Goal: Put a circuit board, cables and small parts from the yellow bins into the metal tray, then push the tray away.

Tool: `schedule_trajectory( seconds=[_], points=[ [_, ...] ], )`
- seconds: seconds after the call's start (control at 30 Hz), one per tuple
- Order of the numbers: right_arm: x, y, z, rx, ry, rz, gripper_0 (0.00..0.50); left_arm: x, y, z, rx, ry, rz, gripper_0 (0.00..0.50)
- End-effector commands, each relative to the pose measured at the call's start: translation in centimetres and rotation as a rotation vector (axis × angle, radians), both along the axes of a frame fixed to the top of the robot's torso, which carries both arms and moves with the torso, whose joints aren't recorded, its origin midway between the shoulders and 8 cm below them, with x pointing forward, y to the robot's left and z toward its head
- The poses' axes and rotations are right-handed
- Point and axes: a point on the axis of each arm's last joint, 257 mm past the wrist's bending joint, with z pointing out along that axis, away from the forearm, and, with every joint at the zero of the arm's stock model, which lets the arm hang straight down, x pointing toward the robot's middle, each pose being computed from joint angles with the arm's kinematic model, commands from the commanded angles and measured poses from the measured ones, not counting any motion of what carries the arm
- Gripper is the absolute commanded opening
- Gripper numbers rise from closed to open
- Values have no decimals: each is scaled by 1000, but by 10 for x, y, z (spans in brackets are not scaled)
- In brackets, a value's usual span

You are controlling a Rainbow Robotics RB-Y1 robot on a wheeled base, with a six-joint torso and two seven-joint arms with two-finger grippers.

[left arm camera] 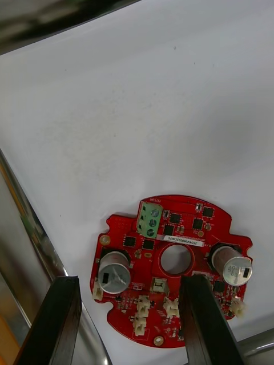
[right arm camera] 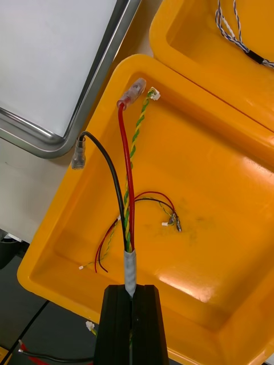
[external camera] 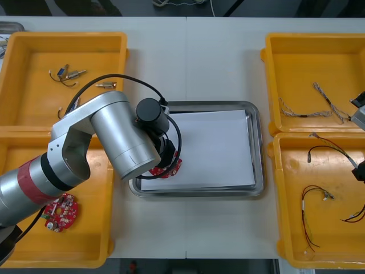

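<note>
A light surface spreads under the front view, with a metal tray (external camera: 260, 154), white inside, at the centre and yellow bins down both sides. Nearest, in the lower left of the frame, the left arm (external camera: 122, 137) reaches across the lower left bin (external camera: 94, 242), where a second circuit board (external camera: 61, 212) lies, to the tray's lower left corner. There the left jaws stand open, one over and one beside a red circuit board (left arm camera: 171, 274) that lies flat on the white lining just inside the rim. I judge it set down there because that corner is the shortest reach from its bin. At the right edge of the frame, the right jaws are closed on the taped end of a cable (right arm camera: 127, 188) of red, black and green-yellow wires, whose loose ends fan out above the lower right bin (external camera: 333, 254). Gripping the bound end should keep the strands together for the carry to the tray. A thin red and black cable (external camera: 312, 200) lies on that bin's floor. Farther off, small metal parts (external camera: 68, 74) sit in the upper left bin (external camera: 34, 108), and blue and white cables (external camera: 319, 105) in the upper right bin (external camera: 308, 57).
</note>
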Motion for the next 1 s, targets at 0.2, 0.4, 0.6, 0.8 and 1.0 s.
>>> schedule_trajectory(
  seconds=[0.2,0.4,0.6,0.8,1.0],
  points=[
    [4,6,15,-77,-43,117,0,7,-20,31,-109,-48,59,500],
    [8,26,18,-84,-50,189,0,10,-8,71,-123,-55,95,500],
    [12,49,19,-105,-51,278,0,10,8,111,-138,-36,126,500],
    [13,79,17,-155,-47,415,0,19,34,150,-132,-62,134,500],
    [14,101,5,-230,-40,529,0,35,75,172,-133,-93,182,500]
  ],
)
